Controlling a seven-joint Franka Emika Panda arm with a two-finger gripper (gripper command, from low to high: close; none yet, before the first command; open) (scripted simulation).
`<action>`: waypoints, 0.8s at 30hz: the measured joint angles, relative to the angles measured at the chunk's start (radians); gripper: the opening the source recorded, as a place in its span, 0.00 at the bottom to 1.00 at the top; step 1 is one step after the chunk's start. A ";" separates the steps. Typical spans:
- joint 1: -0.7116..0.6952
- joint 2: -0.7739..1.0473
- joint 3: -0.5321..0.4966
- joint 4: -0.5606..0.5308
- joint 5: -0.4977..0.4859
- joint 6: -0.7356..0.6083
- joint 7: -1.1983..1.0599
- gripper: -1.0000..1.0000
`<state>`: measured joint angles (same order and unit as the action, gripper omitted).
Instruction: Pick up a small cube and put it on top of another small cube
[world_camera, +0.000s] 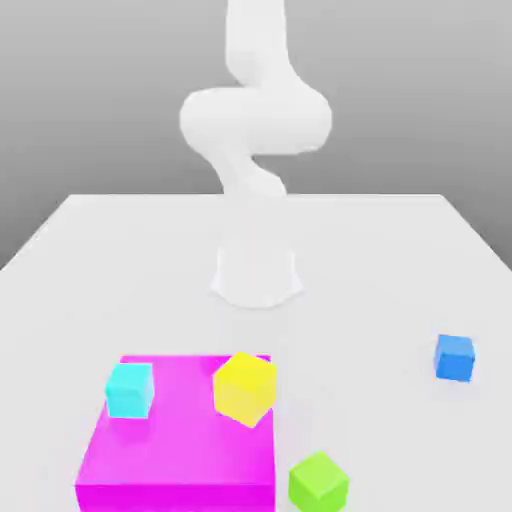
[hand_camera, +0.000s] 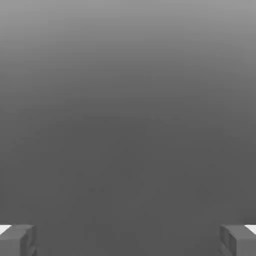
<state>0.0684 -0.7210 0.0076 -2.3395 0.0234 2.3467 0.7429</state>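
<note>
The hand stood wide open with nothing between its two blocky grey fingertips; its camera looked out on a smooth grey gradient. In the exterior view, the glossy white arm curled up from its round base on the pale matte surface. The small blue cube sat alone, well apart from the hand, at the exterior view's right. A cyan cube and a tilted yellow cube rested on a flat magenta block, a green cube just beside it. All were plain and unmarked.
</note>
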 joint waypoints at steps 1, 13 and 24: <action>0.028 0.034 0.005 -0.017 0.011 0.020 -0.025 0.50; 0.317 0.411 0.119 -0.206 0.097 0.243 -0.279 0.50; 0.536 0.758 0.267 -0.380 -0.041 0.451 -0.355 0.50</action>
<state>0.6041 0.0369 0.2743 -2.7192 -0.0176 2.7981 0.3882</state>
